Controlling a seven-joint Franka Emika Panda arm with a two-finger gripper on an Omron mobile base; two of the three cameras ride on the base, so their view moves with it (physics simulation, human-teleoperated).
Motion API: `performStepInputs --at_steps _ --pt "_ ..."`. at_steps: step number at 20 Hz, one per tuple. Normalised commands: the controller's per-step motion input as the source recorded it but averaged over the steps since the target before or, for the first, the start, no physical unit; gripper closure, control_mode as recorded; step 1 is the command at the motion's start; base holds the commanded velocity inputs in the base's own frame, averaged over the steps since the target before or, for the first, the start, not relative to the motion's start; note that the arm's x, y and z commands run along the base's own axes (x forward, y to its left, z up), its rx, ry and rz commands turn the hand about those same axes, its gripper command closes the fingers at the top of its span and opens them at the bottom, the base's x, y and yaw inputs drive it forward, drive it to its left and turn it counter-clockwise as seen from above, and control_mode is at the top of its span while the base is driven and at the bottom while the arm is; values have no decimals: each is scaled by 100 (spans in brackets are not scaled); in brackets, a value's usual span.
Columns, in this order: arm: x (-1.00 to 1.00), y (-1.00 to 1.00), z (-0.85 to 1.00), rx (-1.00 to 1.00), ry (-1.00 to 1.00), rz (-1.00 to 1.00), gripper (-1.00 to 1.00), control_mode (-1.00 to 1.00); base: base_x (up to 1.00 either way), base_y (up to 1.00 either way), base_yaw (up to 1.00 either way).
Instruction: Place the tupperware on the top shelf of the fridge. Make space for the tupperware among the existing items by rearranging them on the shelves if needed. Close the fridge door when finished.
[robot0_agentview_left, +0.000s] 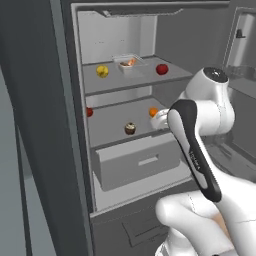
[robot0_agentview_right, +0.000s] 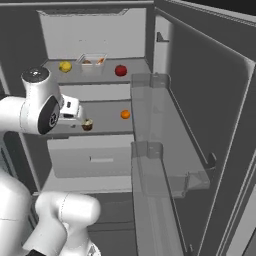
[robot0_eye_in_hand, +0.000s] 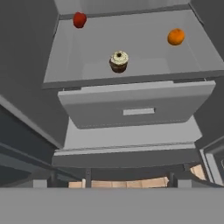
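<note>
The tupperware (robot0_agentview_left: 128, 64) is already being carried by the top shelf (robot0_agentview_left: 142, 79), between the yellow fruit (robot0_agentview_left: 102, 71) and a red fruit (robot0_agentview_left: 161, 69). The gripper (robot0_agentview_right: 80, 119) is being held wide open and empty outside the fridge (robot0_agentview_left: 120, 35), facing the lower shelf. The fridge door (robot0_agentview_right: 210, 110) is being left open on the arm's right, so closing is judged next.

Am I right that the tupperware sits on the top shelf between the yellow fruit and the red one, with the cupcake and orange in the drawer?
Nearly. The cupcake and orange sit on the lower shelf above the drawer, as the hand view shows. The rest holds.
</note>
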Motion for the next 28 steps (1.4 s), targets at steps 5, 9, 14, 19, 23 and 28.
performStepInputs --at_steps 5,9,14,19,23,28 --pt "0 0 0 0 0 0 -100 100 -53 -39 24" --pt "0 0 0 0 0 0 -100 100 -62 -30 31" --pt "0 0 0 0 0 0 -100 100 -77 -26 31" --pt "0 0 0 0 0 0 -100 100 -71 -10 15" --pt "0 0 0 0 0 0 -100 100 -53 0 2" --pt "0 0 0 0 0 0 -100 100 -52 -1 -3"
